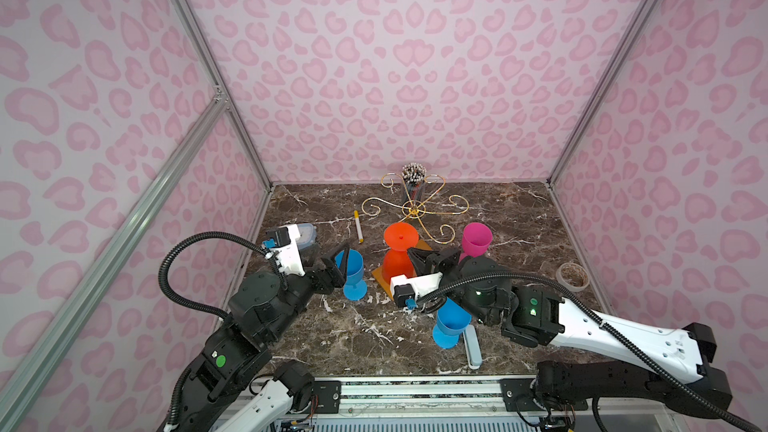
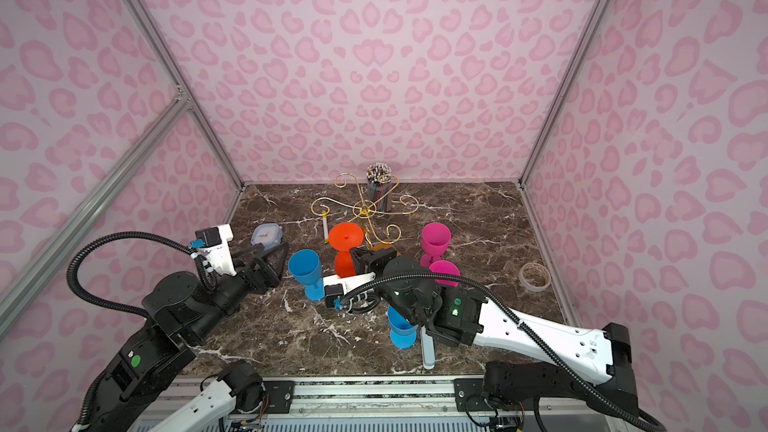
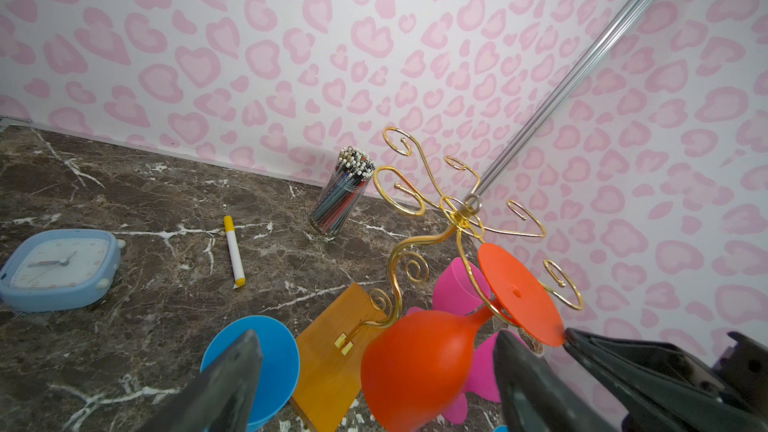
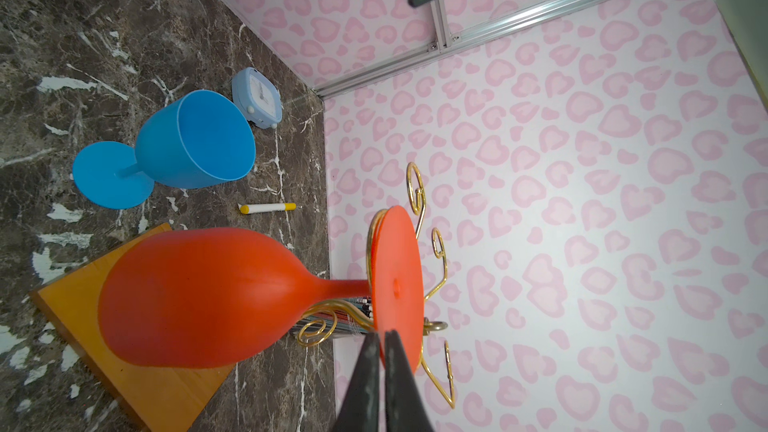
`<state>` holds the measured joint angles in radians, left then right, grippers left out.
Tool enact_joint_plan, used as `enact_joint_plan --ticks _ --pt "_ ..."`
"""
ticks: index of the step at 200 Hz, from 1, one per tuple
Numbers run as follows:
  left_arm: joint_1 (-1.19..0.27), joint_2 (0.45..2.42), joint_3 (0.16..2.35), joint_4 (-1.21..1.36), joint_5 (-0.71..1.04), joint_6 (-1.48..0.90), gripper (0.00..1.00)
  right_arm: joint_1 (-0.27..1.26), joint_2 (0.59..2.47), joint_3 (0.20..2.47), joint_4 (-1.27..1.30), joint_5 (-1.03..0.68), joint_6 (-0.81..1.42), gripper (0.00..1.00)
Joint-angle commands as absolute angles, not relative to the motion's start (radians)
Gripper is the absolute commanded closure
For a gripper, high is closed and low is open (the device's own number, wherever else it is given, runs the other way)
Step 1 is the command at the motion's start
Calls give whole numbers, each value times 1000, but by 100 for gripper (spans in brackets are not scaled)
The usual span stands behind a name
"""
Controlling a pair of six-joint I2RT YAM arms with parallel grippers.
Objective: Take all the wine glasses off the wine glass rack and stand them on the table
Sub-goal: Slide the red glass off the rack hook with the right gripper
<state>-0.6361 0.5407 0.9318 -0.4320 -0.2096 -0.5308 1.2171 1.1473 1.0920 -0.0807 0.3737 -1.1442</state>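
An orange wine glass point(image 1: 398, 261) hangs bowl-down from a front scroll arm of the gold wire wine glass rack point(image 1: 415, 207), over the rack's orange-brown wooden base point(image 3: 332, 351). In the right wrist view my right gripper point(image 4: 381, 344) is shut on the rim of the glass's round foot point(image 4: 397, 276). In both top views that gripper point(image 1: 412, 252) sits just right of the glass stem. My left gripper point(image 1: 337, 261) is open beside an upright blue glass point(image 1: 352, 270), left of the rack. Its two fingers point(image 3: 237, 380) are left of the orange bowl point(image 3: 415, 367) without touching it.
A pink glass point(image 1: 476, 238) stands right of the rack and a second blue glass point(image 1: 451, 322) stands under my right arm. A cup of pencils point(image 1: 413, 184) is behind the rack. A marker point(image 1: 358, 226), blue clock point(image 3: 58, 268) and tape roll point(image 1: 572, 276) lie around.
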Motion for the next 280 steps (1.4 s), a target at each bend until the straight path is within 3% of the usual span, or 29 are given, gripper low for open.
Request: enact_joint_plan --ticks 1,48,96,161,233,280 --pt "-635 537 929 -399 -219 -537 11 1216 1150 1094 -78 377 -1149 94" --pt "-635 530 926 -401 -221 -535 11 1216 1161 1097 -80 374 -1156 95" --pt "-635 518 920 -407 -228 -536 11 1224 1146 1094 -68 368 -1162 79" --pt "-635 509 919 -410 -229 -532 11 1226 1170 1117 -60 367 -1184 72" --pt "-635 478 910 -421 -238 -535 11 1223 1193 1127 -71 369 -1175 73" --pt "-635 470 907 -426 -235 -537 11 1223 1194 1110 -46 393 -1177 85"
